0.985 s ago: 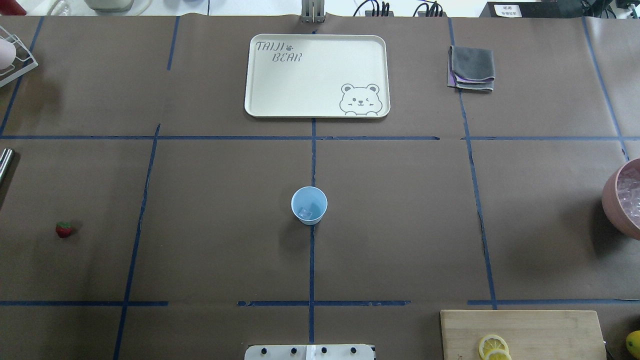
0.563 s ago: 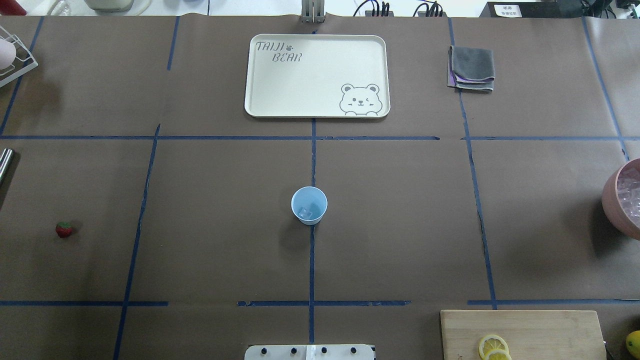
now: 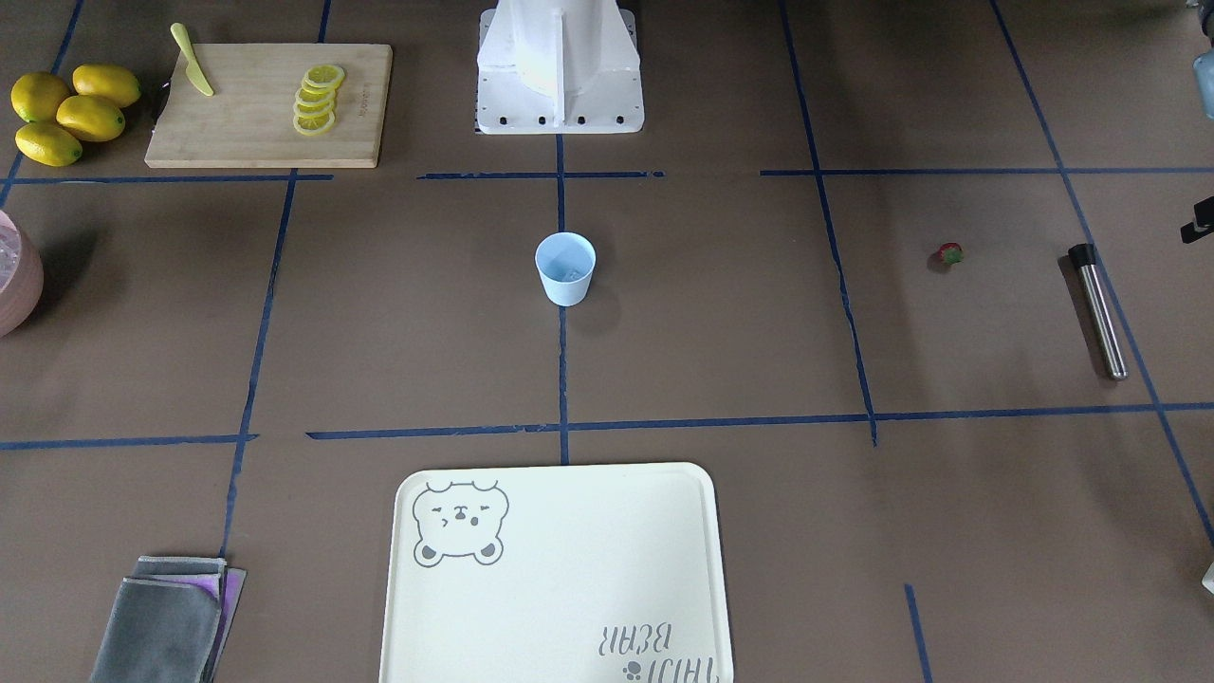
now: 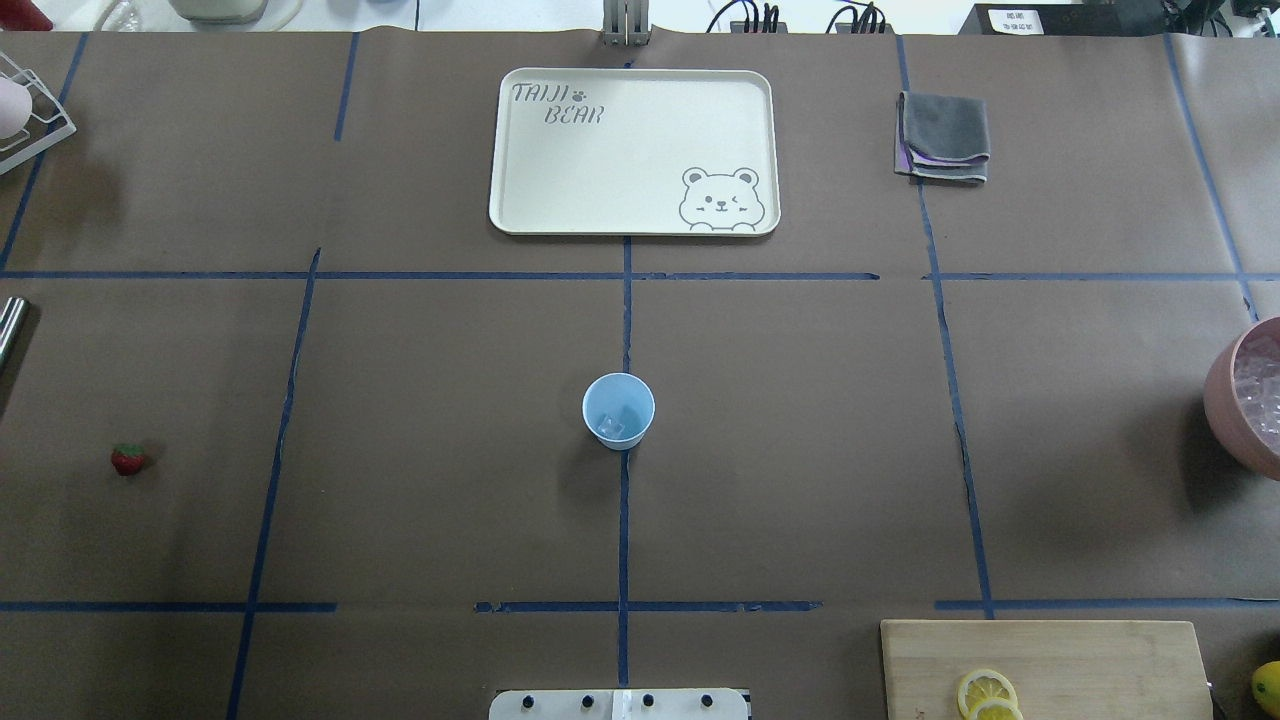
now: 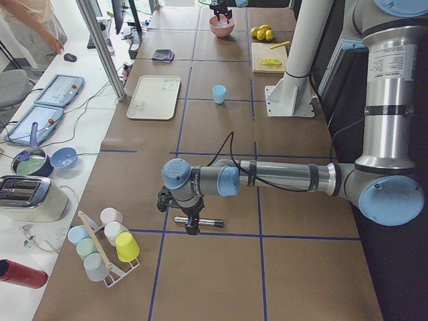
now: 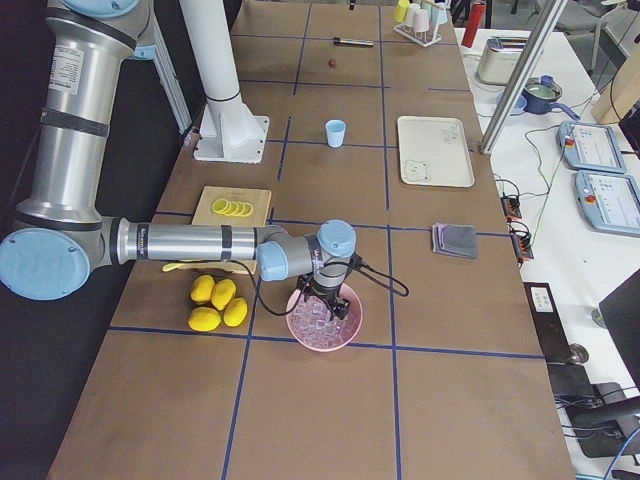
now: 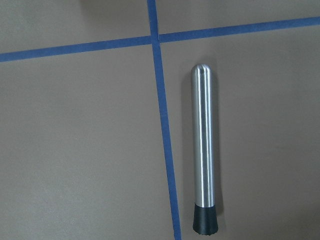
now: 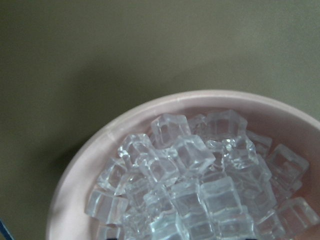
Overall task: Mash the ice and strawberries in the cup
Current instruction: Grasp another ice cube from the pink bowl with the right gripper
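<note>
The light blue cup (image 4: 618,410) stands upright at the table's middle, with one clear ice cube (image 4: 611,427) inside. More ice (image 8: 200,185) fills the pink bowl (image 4: 1225,400) at the right edge. The small red strawberry (image 4: 127,459) lies on the table at the far left. My left gripper (image 5: 189,224) hovers over a steel muddler (image 7: 204,150) lying flat at the far left. My right gripper (image 6: 325,305) hangs just over the bowl of ice. Neither wrist view shows fingers, and I cannot tell whether the left gripper is open or shut, but the right is mostly open.
A cream bear tray (image 4: 633,150) and a folded grey cloth (image 4: 943,135) lie at the far side. A wooden board (image 3: 270,104) holds lemon slices and a yellow knife, with whole lemons (image 3: 66,112) beside it. A rack of cups (image 5: 103,244) stands past the muddler.
</note>
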`<state>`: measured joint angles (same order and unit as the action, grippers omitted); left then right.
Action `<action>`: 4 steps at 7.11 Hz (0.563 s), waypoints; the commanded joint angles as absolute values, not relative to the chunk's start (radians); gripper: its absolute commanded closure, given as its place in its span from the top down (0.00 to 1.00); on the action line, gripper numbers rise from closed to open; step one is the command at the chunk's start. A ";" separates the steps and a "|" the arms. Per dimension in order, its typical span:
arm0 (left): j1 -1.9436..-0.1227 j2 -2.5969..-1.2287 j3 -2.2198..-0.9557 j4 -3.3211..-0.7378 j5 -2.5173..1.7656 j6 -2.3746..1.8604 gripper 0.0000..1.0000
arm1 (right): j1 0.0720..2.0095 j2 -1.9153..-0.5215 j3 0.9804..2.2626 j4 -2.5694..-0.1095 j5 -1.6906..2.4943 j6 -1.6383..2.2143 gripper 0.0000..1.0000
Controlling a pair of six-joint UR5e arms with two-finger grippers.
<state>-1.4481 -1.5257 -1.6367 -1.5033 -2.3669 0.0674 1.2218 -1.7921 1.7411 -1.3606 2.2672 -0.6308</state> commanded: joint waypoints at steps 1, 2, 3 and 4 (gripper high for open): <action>-1.448 -1.526 -1.635 -1.503 -2.367 0.069 1.00 | 1.216 -1.792 1.741 -1.359 2.267 -0.637 0.69; -1.448 -1.526 -1.635 -1.503 -2.367 0.069 1.00 | 1.218 -1.792 1.743 -1.358 2.267 -0.635 0.39; -1.448 -1.526 -1.635 -1.503 -2.367 0.071 1.00 | 1.218 -1.790 1.747 -1.358 2.269 -0.635 0.18; -1.448 -1.526 -1.635 -1.503 -2.367 0.071 1.00 | 1.218 -1.786 1.750 -1.359 2.270 -0.635 0.07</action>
<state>-1.4481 -1.5263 -1.6353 -1.5033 -2.3669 0.0700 1.2179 -1.7893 1.7463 -1.3582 2.2687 -0.6351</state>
